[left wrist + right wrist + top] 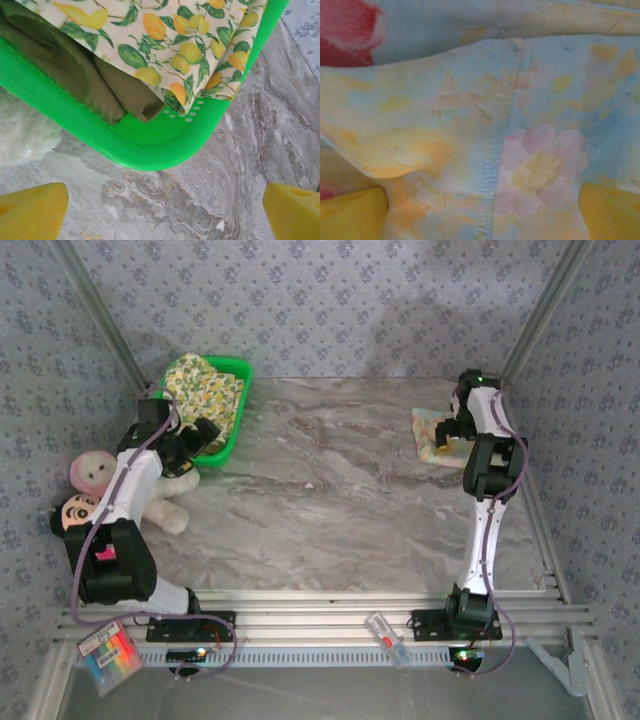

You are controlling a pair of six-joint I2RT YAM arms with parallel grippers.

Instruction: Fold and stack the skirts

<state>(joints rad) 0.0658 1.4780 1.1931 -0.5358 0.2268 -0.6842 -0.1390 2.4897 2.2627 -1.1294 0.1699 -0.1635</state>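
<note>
A pastel pink-yellow-blue skirt (428, 432) lies folded at the table's far right. My right gripper (447, 432) hovers right over it, open; its yellow fingertips (352, 212) stand wide apart with the skirt's blue seam (492, 165) between them. The yellow-green floral skirt (203, 388) lies in the green basket (238, 400), draped over an olive-khaki skirt (75, 70). My left gripper (197, 440) hangs open just outside the basket's near corner (150, 150), with only bare table between its fingertips (30, 212).
Plush dolls crowd the left edge beside my left arm: a pink one (90, 470), one with a face (75, 510) and a white one (172, 505). The marble table (330, 490) stretches between the two arms. A metal rail runs along the near edge.
</note>
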